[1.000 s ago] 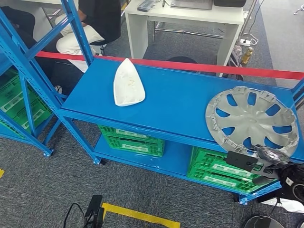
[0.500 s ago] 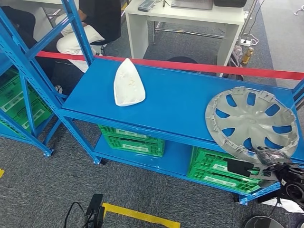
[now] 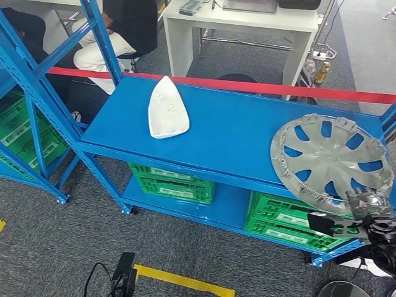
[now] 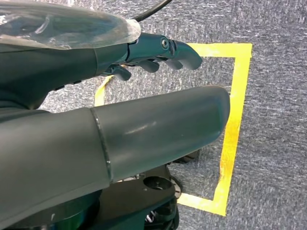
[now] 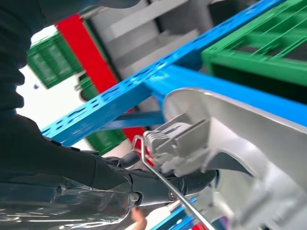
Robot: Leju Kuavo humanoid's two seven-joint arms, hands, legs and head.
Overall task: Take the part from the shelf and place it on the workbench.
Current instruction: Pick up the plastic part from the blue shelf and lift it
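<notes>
We see the hubcap (image 3: 330, 162) at the right of the head frame, lying on the blue shelf (image 3: 224, 133), its near rim overhanging the shelf's front edge. The right hand (image 3: 369, 207) sits at the lower right of that frame, at the hubcap's near rim. In the right wrist view the dark fingers (image 5: 170, 184) lie under the hubcap's (image 5: 250, 143) rim, against its clips and wire ring, so we take the hand to be grasping the hubcap (the thumb side is hidden from us).

The left hand (image 4: 119, 110) shows in its own wrist view, thick grey thumb across the middle of the frame and darker fingers (image 4: 170, 50) above it, spread apart with nothing between them; it is released. Behind it we see grey carpet (image 4: 275, 143) and a square of yellow tape (image 4: 231, 124).

A white triangular part (image 3: 166, 109) lies on the shelf at centre left of the head frame, well apart from the hubcap. Green crates (image 3: 172, 183) stand on the lower level. A red strap (image 3: 262, 88) runs across behind the shelf. Beyond it, at the top of the frame, stands a white counter (image 3: 242, 31), and a person (image 3: 122, 34) sits at upper left.
</notes>
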